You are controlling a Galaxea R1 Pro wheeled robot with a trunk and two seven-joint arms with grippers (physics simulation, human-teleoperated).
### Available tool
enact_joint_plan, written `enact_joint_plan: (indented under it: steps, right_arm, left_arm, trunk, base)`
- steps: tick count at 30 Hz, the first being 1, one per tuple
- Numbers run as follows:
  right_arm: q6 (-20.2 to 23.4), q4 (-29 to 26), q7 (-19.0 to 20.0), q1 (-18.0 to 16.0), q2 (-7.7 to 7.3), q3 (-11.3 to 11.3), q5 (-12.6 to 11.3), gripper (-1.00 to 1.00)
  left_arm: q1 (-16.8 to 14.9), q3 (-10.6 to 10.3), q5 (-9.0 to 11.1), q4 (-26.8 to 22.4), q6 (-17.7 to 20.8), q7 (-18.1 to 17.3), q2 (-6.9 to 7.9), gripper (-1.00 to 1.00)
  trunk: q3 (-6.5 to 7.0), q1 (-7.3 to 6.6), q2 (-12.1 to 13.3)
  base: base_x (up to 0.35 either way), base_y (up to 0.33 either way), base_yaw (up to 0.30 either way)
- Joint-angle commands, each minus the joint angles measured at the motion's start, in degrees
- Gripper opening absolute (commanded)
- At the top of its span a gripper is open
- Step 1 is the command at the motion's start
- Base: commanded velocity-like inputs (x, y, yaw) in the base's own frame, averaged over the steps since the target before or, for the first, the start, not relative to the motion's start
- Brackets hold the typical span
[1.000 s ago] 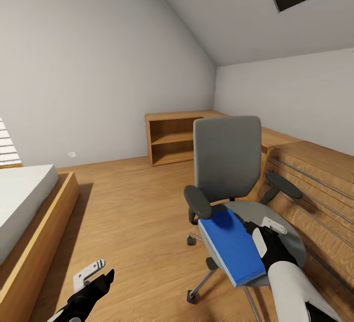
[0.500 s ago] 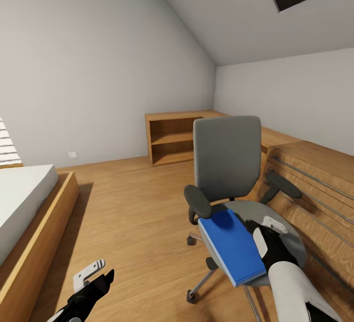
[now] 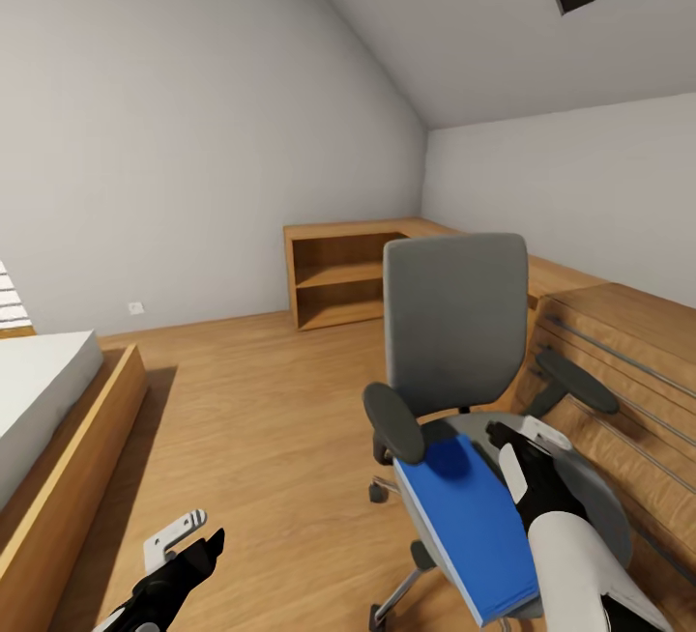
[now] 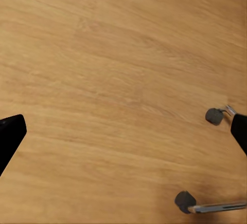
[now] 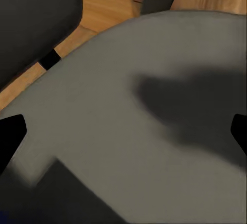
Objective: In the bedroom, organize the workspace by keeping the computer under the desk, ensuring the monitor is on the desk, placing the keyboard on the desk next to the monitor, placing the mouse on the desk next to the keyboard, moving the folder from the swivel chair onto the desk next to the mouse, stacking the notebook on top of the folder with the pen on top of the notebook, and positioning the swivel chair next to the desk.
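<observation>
One step looks barely begun: the folder (image 3: 474, 526) lies on the swivel chair (image 3: 454, 323) at lower right, the right gripper (image 3: 527, 439) beside it, jaws spread; the left gripper (image 3: 184, 540) hangs open at lower left

The head camera looks forward and down from high up, taking in the sloped grey walls, the wood floor (image 3: 261, 410) and the swivel chair (image 3: 454, 323) close at lower right. The left wrist camera faces straight down at the floor (image 4: 113, 80) from fairly near, sharing the chair's castors (image 4: 213, 116) with the head view. The right wrist camera sits very close above the chair's grey seat (image 5: 154, 106), also seen from the head.
</observation>
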Motion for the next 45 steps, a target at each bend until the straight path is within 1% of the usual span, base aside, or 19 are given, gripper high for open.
enact_joint_plan:
  steps: [1,10,13,14,16,17,19,20,23,31,37,40,45]
  right_arm:
    - [0.3,-0.1,-0.1,0.0,0.07,-0.2,0.1,1.0]
    - [0.2,-0.3,-0.2,0.0,0.22,-0.1,0.0,1.0]
    - [0.3,-0.3,-0.2,0.0,0.33,0.7,0.1,1.0]
    - [0.4,-0.3,-0.2,0.0,0.43,1.9,0.1,1.0]
    - [0.5,-0.3,-0.2,0.0,0.5,3.6,0.1,1.0]
    - [0.5,-0.2,-0.2,0.0,0.51,5.4,0.0,1.0]
    - [0.6,-0.2,-0.2,0.0,0.53,7.0,0.0,1.0]
    - [0.6,-0.2,-0.2,0.0,0.56,8.1,0.0,1.0]
    - [0.6,-0.2,-0.2,0.1,0.55,9.5,0.0,1.0]
    - [0.6,-0.3,0.4,0.1,0.38,10.2,0.0,1.0]
    - [0.6,-0.3,2.6,0.1,0.36,10.3,0.1,1.0]
    - [0.6,-0.3,3.1,0.1,0.35,10.4,0.1,1.0]
    - [0.6,-0.1,3.5,0.1,0.22,11.7,0.5,1.0]
  left_arm:
    - [0.0,0.1,0.6,-0.1,0.2,0.4,-0.03,1.0]
    - [0.0,0.0,0.6,-0.1,0.2,0.5,-0.06,1.0]
    - [0.0,0.0,0.6,-0.1,0.2,0.5,-0.09,1.0]
    - [0.0,0.0,0.6,-0.1,0.2,0.5,-0.1,1.0]
    - [0.0,0.0,0.6,-0.1,0.2,0.6,-0.11,1.0]
    - [0.0,0.0,0.6,-0.1,0.2,0.6,-0.11,1.0]
    - [0.0,0.0,0.6,-0.1,0.2,0.7,-0.11,1.0]
    - [0.0,0.0,0.6,0.0,0.2,0.7,-0.11,1.0]
    - [0.0,-0.2,0.5,0.8,0.2,0.8,-0.12,1.0]
    - [0.0,-0.3,0.4,1.8,0.2,0.7,-0.19,1.0]
    - [0.0,-0.4,0.4,2.0,0.2,0.6,-0.2,1.0]
    - [0.0,-0.4,0.4,2.0,0.2,0.6,-0.2,1.0]
    - [0.0,-0.3,0.4,2.0,0.2,0.5,-0.21,1.0]
  trunk:
    - [-0.05,0.01,0.0]
    - [-0.05,0.01,0.0]
    - [-0.05,0.01,0.0]
    - [-0.05,0.01,0.0]
    - [-0.05,0.01,0.0]
    - [-0.05,0.01,0.0]
    - [-0.05,0.01,0.0]
    - [-0.05,0.01,0.0]
    - [-0.05,0.01,0.0]
    - [-0.05,0.01,0.0]
    - [-0.05,0.01,0.0]
    - [-0.05,0.01,0.0]
    - [-0.05,0.01,0.0]
  base:
    - [0.096,0.0,0.0]
    - [0.026,0.0,0.0]
    - [0.003,0.0,0.03]
    - [0.001,0.0,0.129]
    - [0.001,0.0,0.169]
    - [0.001,0.0,0.214]
    - [0.0,0.0,0.23]
    - [0.0,0.0,0.248]
    - [0.0,0.0,0.232]
    - [0.0,0.0,0.061]
    - [0.0,0.0,0.008]
    - [0.0,0.0,0.002]
    - [0.0,0.0,0.0]
